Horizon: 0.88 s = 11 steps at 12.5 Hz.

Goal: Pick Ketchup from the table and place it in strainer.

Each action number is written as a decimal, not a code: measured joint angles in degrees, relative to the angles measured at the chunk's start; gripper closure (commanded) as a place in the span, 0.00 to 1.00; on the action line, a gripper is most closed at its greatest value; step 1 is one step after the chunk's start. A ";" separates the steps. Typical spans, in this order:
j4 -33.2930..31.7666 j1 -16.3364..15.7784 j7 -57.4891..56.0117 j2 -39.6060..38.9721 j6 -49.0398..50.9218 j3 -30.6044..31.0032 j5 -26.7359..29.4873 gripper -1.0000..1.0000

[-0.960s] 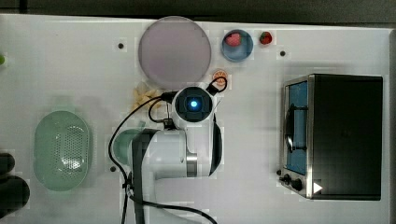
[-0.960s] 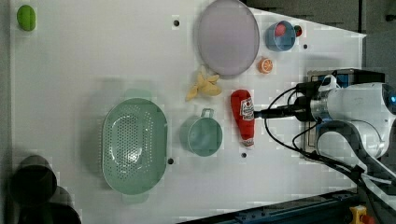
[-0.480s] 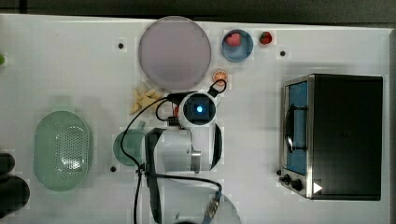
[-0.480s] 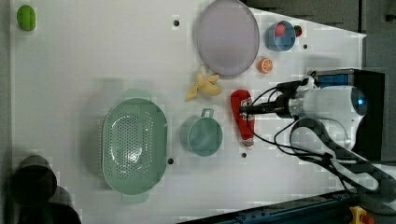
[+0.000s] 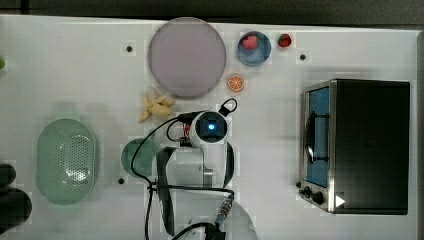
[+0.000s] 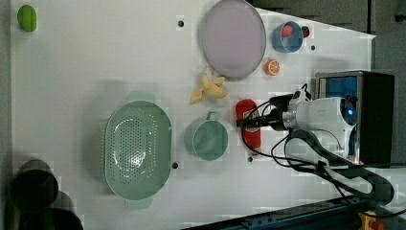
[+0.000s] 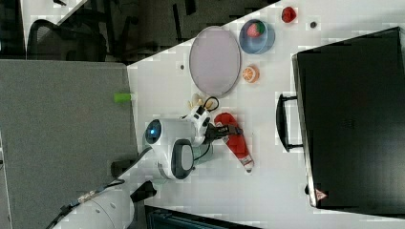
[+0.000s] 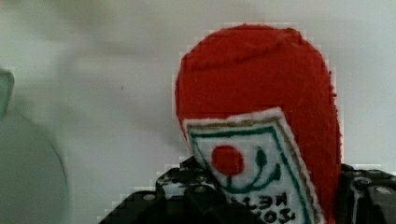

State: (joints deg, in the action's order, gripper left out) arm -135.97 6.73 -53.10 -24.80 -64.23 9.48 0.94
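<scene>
The red Ketchup point(image 6: 250, 139) bottle lies flat on the white table beside the green cup point(image 6: 207, 140), its narrow end toward the left view's bottom. My gripper point(image 6: 245, 123) has come down over its thick end. In the right view the gripper point(image 7: 230, 130) sits across the Ketchup point(image 7: 237, 143). The wrist view has the Ketchup point(image 8: 261, 88) with its white label between the black fingers point(image 8: 184, 189), which lie against both of its sides. The mint-green strainer point(image 6: 138, 148) stands beyond the cup, apart from the gripper. In the top view the arm covers the bottle, and the strainer point(image 5: 67, 160) is at the left.
A grey-lilac plate point(image 5: 186, 56), yellow pieces point(image 5: 156, 107), an orange slice point(image 5: 235, 83) and a blue bowl point(image 5: 254, 48) lie past the arm. A black toaster oven point(image 5: 360, 145) fills the top view's right side. Dark objects point(image 5: 12, 200) sit by the strainer's corner.
The arm has dropped from above the bottle onto it. The jaws, wide open before, have closed in on the bottle's sides.
</scene>
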 measured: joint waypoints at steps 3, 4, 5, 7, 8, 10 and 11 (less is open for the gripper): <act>-0.11 0.12 -0.06 2.11 1.18 0.02 0.70 0.37; -0.11 0.37 -0.06 4.14 2.41 0.34 0.67 0.37; -0.11 0.28 -0.06 6.78 4.92 0.40 0.80 0.37; 1.23 0.40 -0.06 13.79 14.04 1.36 0.68 0.37; 2.46 0.51 0.08 17.33 17.79 2.22 0.52 0.37; 5.60 0.65 0.95 23.88 23.92 3.98 0.74 0.37; 7.16 0.70 2.41 26.39 26.24 5.22 1.03 0.37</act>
State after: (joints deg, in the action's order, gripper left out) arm -128.80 7.43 -50.69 1.59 -37.99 14.70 1.96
